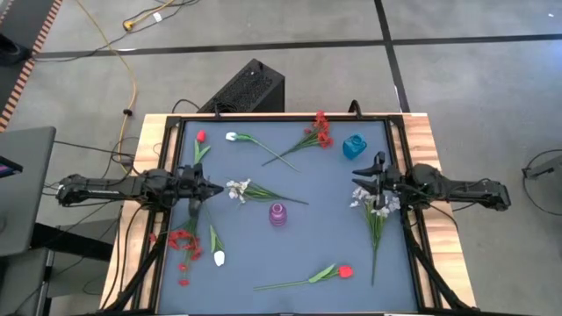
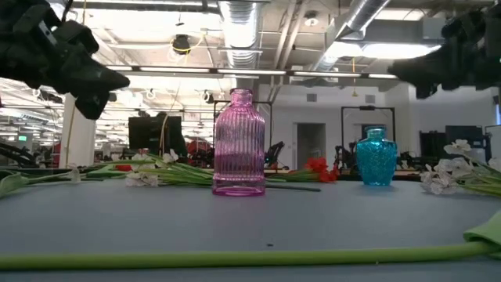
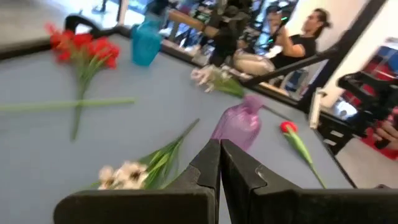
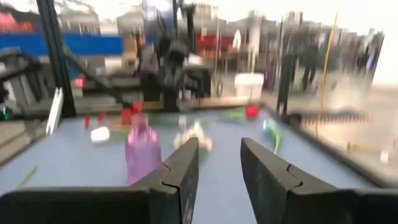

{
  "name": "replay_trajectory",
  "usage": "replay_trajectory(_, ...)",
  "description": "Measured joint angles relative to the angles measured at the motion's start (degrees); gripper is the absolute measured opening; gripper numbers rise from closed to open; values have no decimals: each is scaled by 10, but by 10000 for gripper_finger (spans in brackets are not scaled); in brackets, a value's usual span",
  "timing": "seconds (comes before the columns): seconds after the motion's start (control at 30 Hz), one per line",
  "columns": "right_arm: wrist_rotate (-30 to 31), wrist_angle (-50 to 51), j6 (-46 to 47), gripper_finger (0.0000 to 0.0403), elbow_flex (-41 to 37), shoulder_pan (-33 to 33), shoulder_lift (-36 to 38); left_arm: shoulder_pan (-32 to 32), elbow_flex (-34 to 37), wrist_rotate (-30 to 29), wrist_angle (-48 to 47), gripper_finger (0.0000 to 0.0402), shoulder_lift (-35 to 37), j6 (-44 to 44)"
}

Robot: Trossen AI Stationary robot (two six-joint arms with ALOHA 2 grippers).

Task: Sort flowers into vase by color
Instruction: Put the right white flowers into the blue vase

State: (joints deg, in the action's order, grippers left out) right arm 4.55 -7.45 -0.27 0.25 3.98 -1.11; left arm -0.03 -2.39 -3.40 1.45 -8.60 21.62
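Flowers lie flat on the blue-grey table. A white spray [image 1: 239, 190] lies just right of my left gripper [image 1: 216, 189], which is shut and empty above the table. Another white spray [image 1: 371, 204] lies under my right gripper [image 1: 362, 182], which is open and empty. A red spray [image 1: 318, 130] lies at the far side, a red bud [image 1: 201, 137] and a white bud [image 1: 232, 137] at the far left. A red spray [image 1: 182, 241] and white bud [image 1: 219, 257] lie near left, a red bud [image 1: 344, 272] near right. A pink vase [image 1: 277, 214] and a teal vase [image 1: 354, 146] stand upright.
A dark frame [image 1: 163, 140] runs round the table's edges. A black box [image 1: 246, 88] stands on the floor beyond the far edge. A person [image 3: 298, 43] shows in the room beyond the table. Bare table [image 1: 325, 219] lies right of the pink vase.
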Motion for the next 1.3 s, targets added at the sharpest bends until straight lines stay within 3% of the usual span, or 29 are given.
replay_trajectory(0.1,3,-51,38,148,0,0,0,0,0,-3,35,0,0,-23)
replay_trajectory(0.17,35,-82,94,148,4,1,0,0,0,0,69,0,0,-40)
replay_trajectory(0.23,64,-66,120,148,23,7,-1,0,0,0,92,0,0,-51)
replay_trajectory(0.4,32,-34,102,148,84,15,-22,0,-10,-4,92,0,-1,-59)
replay_trajectory(0.6,28,71,152,148,184,13,-139,0,-65,-19,65,0,-47,-60)
replay_trajectory(0.7,16,134,188,148,246,9,-227,0,-110,-20,33,0,-89,-74)
replay_trajectory(0.87,-20,322,274,148,381,-21,-366,0,-180,-19,-58,0,-168,-74)
replay_trajectory(1.07,-61,585,448,148,534,-92,-514,0,-217,-19,-108,0,-235,-85)
replay_trajectory(1.17,-73,681,565,148,577,-139,-569,0,-218,-19,-112,0,-250,-85)
replay_trajectory(1.3,-78,728,706,148,583,-216,-623,-5,-218,-15,-114,0,-267,-87)
